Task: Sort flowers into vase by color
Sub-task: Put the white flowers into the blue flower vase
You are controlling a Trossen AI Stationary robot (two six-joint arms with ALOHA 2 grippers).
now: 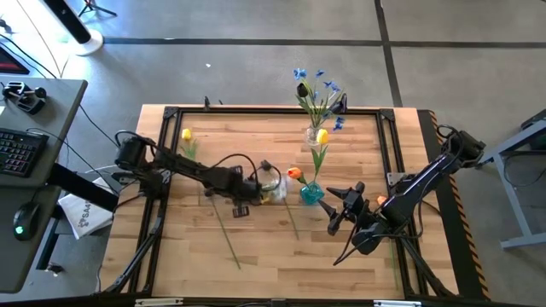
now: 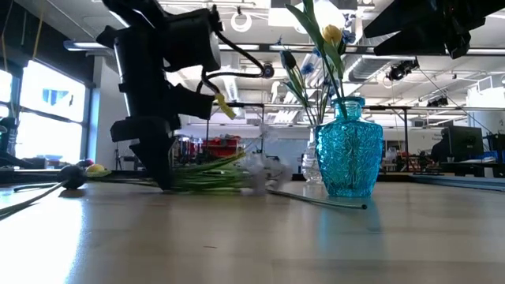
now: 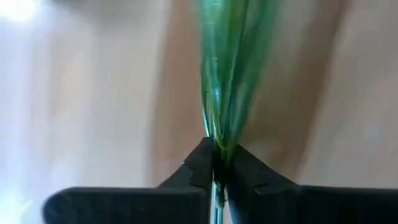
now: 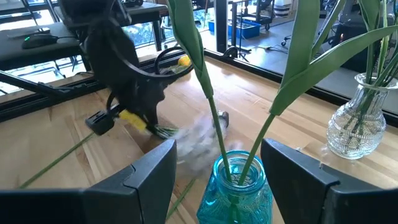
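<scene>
Going left to right in the high view: a yellow flower (image 1: 186, 135) lies on the wooden table (image 1: 256, 247) toward the upper left of the tabletop, and a long green stem (image 1: 223, 230) lies loose lower down, left of centre. The left gripper (image 1: 245, 198) sits low at the table's middle, right where a bunch of flowers (image 1: 271, 189) lies flat with pale heads. In the left wrist view its fingers (image 3: 200, 167) are pinched tight on the green stems (image 3: 227, 68), which fan out away from the camera. The low view shows the same thing: the arm is down on the wood with the stems (image 2: 207, 175) lying along the surface.

Just right of that, an orange-red flower (image 1: 294, 173) sits in the blue vase (image 1: 311, 194), which stands upright near centre and also holds a yellow flower (image 1: 322, 136). Further up the frame, near the table's top edge, a clear vase (image 1: 312, 134) holds the blue flowers (image 1: 324, 85) plus a near-black one (image 1: 301, 89).

The right gripper (image 1: 334, 210) hovers just right of the blue vase, lower centre-right. In the right wrist view its fingers (image 4: 152, 177) are spread wide, with the blue vase (image 4: 236, 190) between them but not touched.
</scene>
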